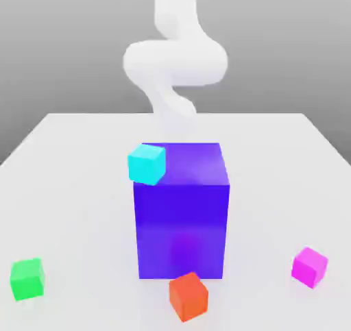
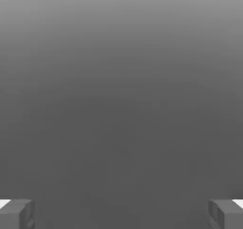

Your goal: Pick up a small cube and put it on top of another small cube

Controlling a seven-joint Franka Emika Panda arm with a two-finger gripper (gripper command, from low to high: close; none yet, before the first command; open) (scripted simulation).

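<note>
Exterior view, left to right: green cube (image 1: 27, 279) at lower left of the frame, resting alone; cyan cube (image 1: 147, 163) near centre, tilted, on top at the left front corner of the big blue-purple block (image 1: 182, 210); orange-red cube (image 1: 188, 296) at bottom centre, just in front of the block; magenta cube (image 1: 309, 266) at lower right, resting on the worktop, well apart from the green one. White arm (image 1: 175, 59) at upper centre, behind the block. Hand view: fingers (image 2: 16, 214) spread wide apart at the two lower corners, nothing between them; grey background beyond.
</note>
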